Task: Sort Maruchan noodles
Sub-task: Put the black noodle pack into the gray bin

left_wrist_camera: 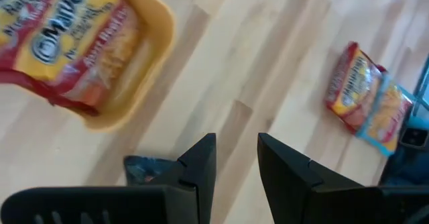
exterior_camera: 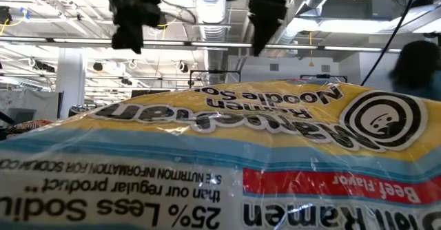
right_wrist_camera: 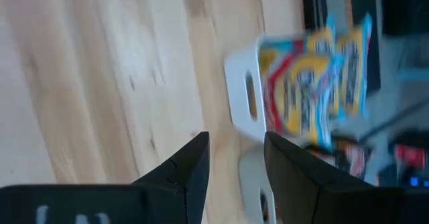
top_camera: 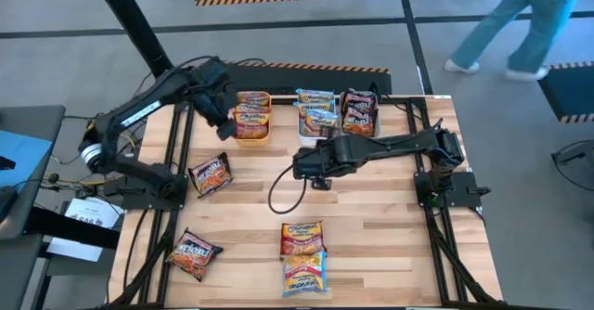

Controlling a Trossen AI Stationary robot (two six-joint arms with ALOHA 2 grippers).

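Loose Maruchan packets lie flat on the wooden table: a maroon-red one (top_camera: 210, 174), another (top_camera: 193, 252) near the left front, an orange-yellow one (top_camera: 303, 238) and a light blue one (top_camera: 304, 273), which fills the low view (exterior_camera: 220, 154). More packets sit in the orange bin (top_camera: 252, 115), the white bin (top_camera: 316, 113) and the grey bin (top_camera: 360, 110). My left gripper (top_camera: 223, 124) (left_wrist_camera: 236, 157) hovers slightly open just left of the orange bin (left_wrist_camera: 147, 56), holding nothing. My right gripper (top_camera: 302, 166) (right_wrist_camera: 234, 157) is open and holds nothing, over bare wood in front of the white bin (right_wrist_camera: 244, 96).
The three bins stand in a row along the far edge. A black cable (top_camera: 278, 194) hangs in a loop from my right gripper. Black frame rails (top_camera: 176, 152) run along both table sides. A person's legs (top_camera: 520, 22) show on the floor beyond the far right corner.
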